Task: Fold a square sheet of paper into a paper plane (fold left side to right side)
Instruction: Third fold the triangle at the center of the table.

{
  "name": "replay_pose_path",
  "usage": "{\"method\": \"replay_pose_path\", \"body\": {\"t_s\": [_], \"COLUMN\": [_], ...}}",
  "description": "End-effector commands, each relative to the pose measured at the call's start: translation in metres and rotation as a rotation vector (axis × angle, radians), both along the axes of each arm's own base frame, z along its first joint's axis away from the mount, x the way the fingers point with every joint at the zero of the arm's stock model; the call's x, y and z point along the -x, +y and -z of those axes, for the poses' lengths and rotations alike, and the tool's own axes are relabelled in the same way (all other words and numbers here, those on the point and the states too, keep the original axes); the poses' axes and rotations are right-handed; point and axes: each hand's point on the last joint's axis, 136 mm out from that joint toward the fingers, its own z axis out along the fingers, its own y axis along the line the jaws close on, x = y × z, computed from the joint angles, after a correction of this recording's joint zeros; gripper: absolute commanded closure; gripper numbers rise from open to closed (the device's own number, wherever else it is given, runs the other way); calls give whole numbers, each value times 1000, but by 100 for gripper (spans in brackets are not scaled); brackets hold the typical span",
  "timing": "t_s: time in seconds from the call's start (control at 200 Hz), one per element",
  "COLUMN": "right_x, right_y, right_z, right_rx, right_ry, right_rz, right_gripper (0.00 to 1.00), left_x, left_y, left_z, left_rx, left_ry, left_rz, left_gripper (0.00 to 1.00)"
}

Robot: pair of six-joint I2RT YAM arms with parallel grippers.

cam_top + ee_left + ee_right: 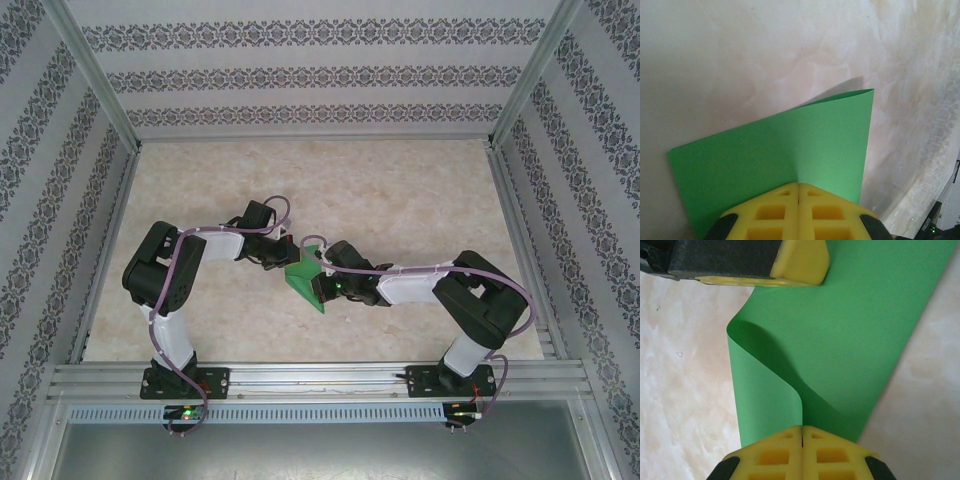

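The bright-green square sheet of paper (303,283) lies mid-table between my two grippers, doubled over with one loose curled layer. In the left wrist view the sheet (790,145) fans out ahead of my left gripper (799,186), whose yellow jaws are shut together on its near edge, where it bends. In the right wrist view a flap of the sheet (850,340) curls up from the left and runs into my right gripper (802,429), which is shut on it. The left gripper's yellow fingertip (800,262) sits at the sheet's far edge. From above, the left gripper (283,258) and right gripper (325,285) face each other across the paper.
The table (400,200) has a pale marbled top, bare behind and to both sides of the paper. Metal frame rails (310,375) run along the near edge and up the sides, and patterned walls (300,70) enclose the back and sides.
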Motion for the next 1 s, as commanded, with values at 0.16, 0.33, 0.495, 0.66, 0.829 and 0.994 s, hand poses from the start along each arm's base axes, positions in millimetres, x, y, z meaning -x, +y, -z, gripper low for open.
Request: {"method": "replay_pose_path", "body": {"t_s": [0.16,0.33,0.495,0.66,0.829,0.994], "right_x": [-9,-9,-10,-11,-10,-9], "right_y": [1,1,1,4,5,4], "right_z": [-1,1,-1,-3,-2,1], "right_rx": [5,7,5,-2,-3,2], "right_ry": [-14,-12,-15,-19,-13,-6], "right_rz": [1,2,2,-8,-15,-14], "right_gripper": [100,100,100,100,100,100], "left_x": [18,18,17,18,18,18], "left_y": [12,12,12,12,12,12], "left_z": [30,30,30,30,31,31], "left_rx": [-101,-100,-98,-99,-99,-99], "left_ry": [77,78,76,78,79,79], "left_rz": [-1,-1,-3,-2,-3,-3], "left_gripper": [100,100,100,100,100,100]}}
